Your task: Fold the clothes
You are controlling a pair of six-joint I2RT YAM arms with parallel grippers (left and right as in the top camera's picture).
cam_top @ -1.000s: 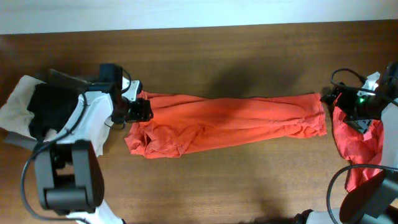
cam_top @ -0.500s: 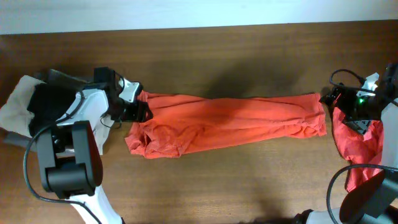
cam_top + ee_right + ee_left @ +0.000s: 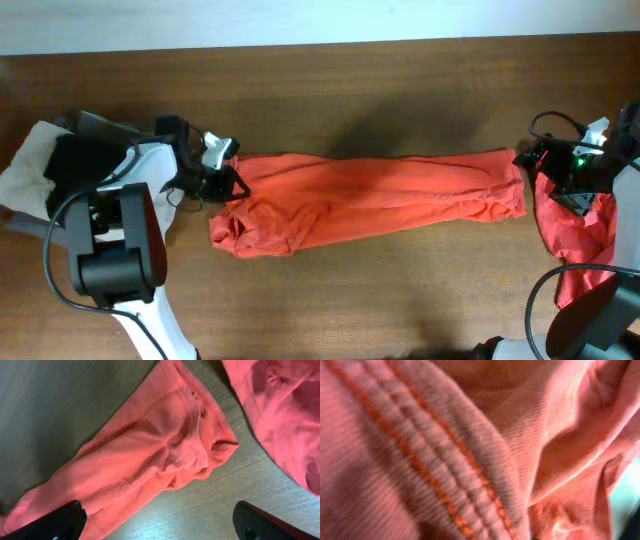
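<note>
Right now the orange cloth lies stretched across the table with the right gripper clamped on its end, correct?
No: the right gripper is open, not clamped on the orange cloth, as the right wrist view shows. The rest is right.

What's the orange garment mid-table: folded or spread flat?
Folded: the orange garment lies as a long narrow strip, layers overlapping, left end bunched.

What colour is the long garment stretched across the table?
The garment is plain orange-red; the overhead view shows it best.
</note>
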